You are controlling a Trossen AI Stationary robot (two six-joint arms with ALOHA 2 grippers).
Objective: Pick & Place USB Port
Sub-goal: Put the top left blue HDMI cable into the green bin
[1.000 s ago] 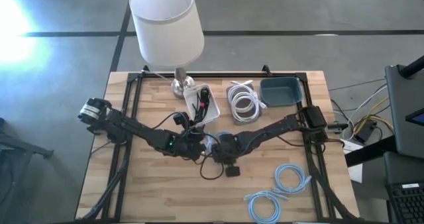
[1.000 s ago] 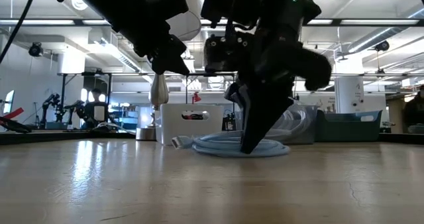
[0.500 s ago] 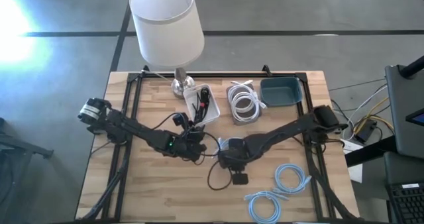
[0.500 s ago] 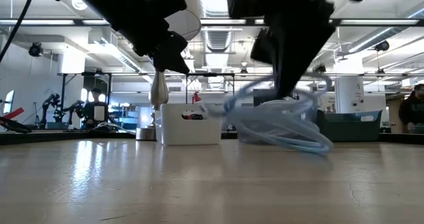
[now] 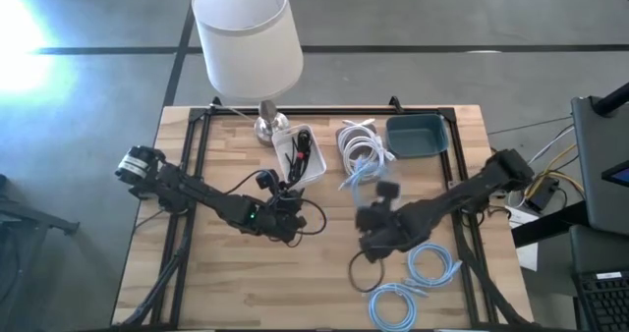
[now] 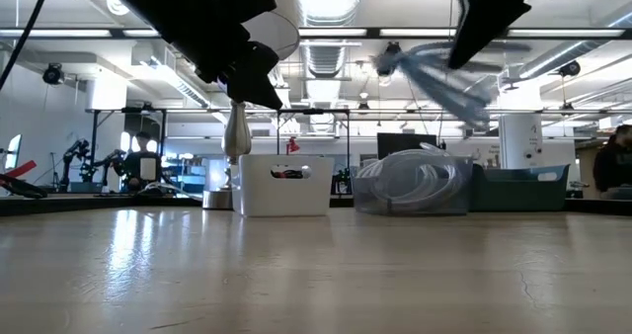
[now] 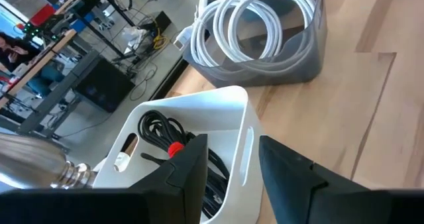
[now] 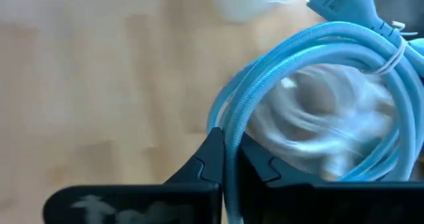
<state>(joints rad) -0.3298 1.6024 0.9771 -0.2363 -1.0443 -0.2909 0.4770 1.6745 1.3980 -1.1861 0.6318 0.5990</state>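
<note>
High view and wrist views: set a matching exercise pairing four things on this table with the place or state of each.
Things:
1. white bin
2. teal tray
3. blue cable coil
4. left gripper

Places or states:
A. held in the right gripper, lifted off the table
B. open, facing the white bin
C. holds black cables, beside the lamp base
D. at the table's far right corner

Pairs: 1-C, 2-D, 3-A, 4-B
</note>
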